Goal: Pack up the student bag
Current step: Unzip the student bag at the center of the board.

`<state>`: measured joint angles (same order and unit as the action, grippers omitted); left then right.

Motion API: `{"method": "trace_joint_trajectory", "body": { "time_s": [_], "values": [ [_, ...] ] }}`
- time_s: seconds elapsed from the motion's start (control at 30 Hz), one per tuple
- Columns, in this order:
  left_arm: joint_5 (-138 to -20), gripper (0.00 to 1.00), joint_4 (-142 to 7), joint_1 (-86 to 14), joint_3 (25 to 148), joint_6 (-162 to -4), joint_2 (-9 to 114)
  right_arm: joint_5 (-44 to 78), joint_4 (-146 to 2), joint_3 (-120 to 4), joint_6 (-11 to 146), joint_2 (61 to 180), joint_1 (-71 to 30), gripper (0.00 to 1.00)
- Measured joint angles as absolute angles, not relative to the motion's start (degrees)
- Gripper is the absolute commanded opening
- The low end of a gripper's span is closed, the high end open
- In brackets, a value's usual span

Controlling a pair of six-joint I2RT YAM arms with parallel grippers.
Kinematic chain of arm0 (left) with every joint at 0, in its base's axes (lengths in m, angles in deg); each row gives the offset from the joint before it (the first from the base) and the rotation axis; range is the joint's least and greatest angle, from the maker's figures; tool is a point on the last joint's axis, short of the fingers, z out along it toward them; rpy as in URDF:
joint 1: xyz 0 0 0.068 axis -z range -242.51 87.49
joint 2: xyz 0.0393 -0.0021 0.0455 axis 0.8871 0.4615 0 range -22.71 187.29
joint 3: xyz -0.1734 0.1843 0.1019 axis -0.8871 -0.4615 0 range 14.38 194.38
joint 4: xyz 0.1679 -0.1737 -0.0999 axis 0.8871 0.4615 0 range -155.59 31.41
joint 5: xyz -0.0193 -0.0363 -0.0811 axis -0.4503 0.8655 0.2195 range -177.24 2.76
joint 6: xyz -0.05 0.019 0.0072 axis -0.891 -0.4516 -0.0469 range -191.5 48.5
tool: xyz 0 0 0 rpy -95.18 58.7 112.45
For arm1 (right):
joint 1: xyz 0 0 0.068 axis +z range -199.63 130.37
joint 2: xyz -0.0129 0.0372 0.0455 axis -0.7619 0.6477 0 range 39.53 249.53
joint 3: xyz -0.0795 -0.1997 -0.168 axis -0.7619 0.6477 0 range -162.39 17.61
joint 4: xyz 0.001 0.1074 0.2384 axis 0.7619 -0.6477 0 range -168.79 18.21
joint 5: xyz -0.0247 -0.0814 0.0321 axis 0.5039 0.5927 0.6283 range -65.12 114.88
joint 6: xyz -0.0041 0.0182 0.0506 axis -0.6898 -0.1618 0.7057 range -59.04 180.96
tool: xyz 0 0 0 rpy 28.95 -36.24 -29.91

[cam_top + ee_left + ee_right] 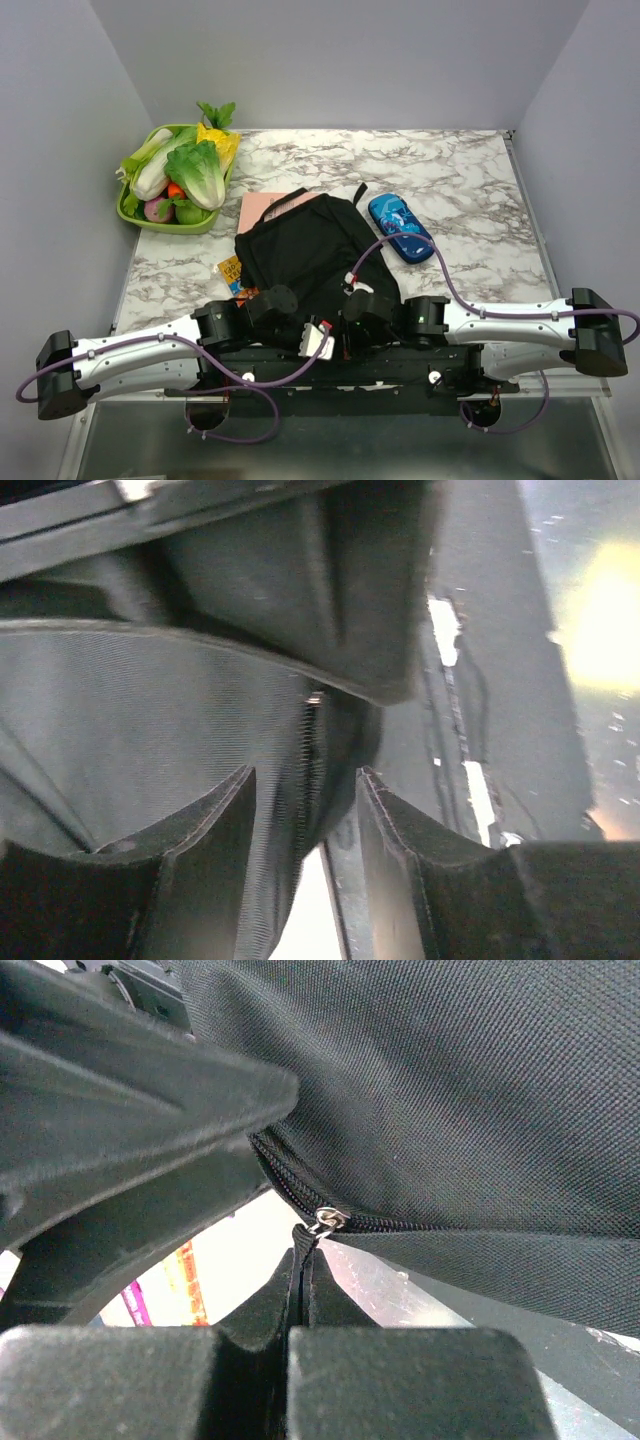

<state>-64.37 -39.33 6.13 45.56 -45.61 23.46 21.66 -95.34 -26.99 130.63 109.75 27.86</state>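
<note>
Right wrist view: right gripper (303,1265) pinches the silver-ringed zipper pull (322,1222) of the floppy black fabric backpack (300,245) at the marble table's (470,180) near edge, zipper track running crosswise to the fingers. Left gripper (305,800), jaws parted, straddles a fabric fold.

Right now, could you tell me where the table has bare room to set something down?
The widest bare stretch of marble table runs along the far edge, between the green vegetable tray and the right wall, beyond the black backpack. Another patch lies right of the blue glasses case. The near centre is crowded: both arms meet the backpack there.
</note>
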Motion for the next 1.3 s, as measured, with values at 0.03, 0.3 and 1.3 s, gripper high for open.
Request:
{"method": "trace_joint_trajectory", "body": {
  "time_s": [0.03, 0.3, 1.3],
  "values": [
    [-65.8, 0.50, -41.2, 6.2, 44.8, -46.2, 23.5, 21.5, -95.3, -27.0, 130.6, 109.7, 27.8, 0.01],
    [-69.8, 0.19, -47.6, 6.6, 43.2, -50.4, 23.4, 20.5, -94.1, -27.0, 130.7, 109.7, 27.5, 0.01],
    [-63.6, 0.00, -22.0, 6.6, 53.2, -22.6, 17.6, 12.5, -106.2, -21.7, 127.4, 98.0, 7.2, 0.01]
  ]
}}
